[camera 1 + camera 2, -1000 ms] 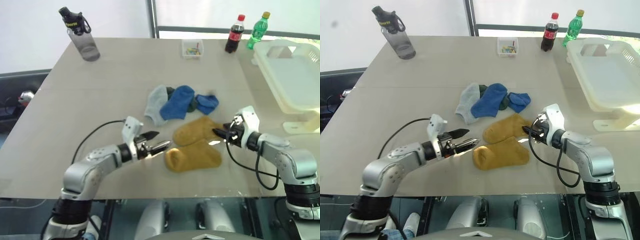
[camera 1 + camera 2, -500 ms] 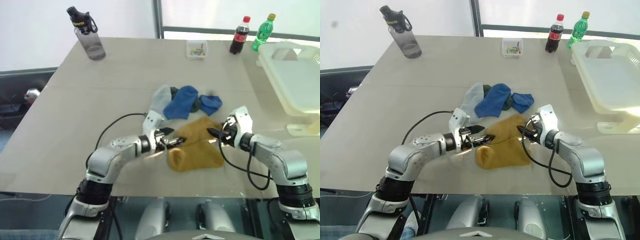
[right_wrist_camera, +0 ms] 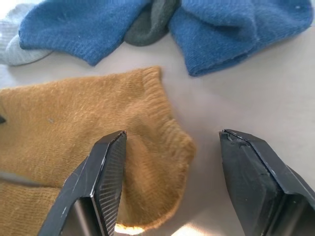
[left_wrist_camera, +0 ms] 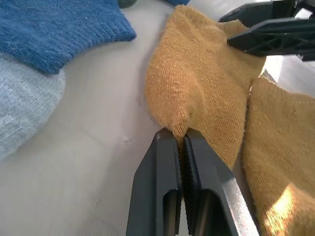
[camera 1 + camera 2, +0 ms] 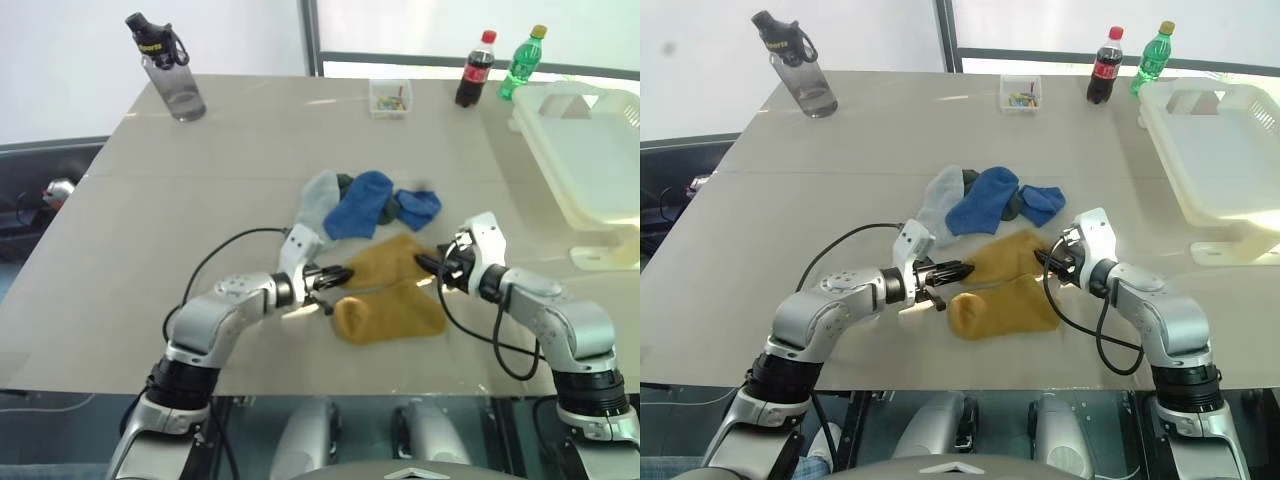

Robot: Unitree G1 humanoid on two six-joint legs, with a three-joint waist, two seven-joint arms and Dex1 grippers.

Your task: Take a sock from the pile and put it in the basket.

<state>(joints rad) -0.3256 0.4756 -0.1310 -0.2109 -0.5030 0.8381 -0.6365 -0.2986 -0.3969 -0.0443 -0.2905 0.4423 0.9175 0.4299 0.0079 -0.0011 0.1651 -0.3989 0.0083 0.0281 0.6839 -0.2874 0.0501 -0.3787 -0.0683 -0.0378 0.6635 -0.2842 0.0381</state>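
Before me a beige table (image 5: 230, 170) runs out to a white wall (image 5: 60, 60) and a dark-framed window (image 5: 420, 30) letting in daylight, with a dark floor (image 5: 25, 215) at my left.

Lab-like test room: plain table (image 5: 200, 200) with staged props, bottles (image 5: 474, 69), window wall behind.

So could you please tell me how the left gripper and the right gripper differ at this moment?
The left gripper is shut, pinching a fold of the mustard sock; the right gripper is open, holding nothing. The left sits at the sock's one end, the right straddles its cuff at the other. Both have black fingers and sit low over the table.
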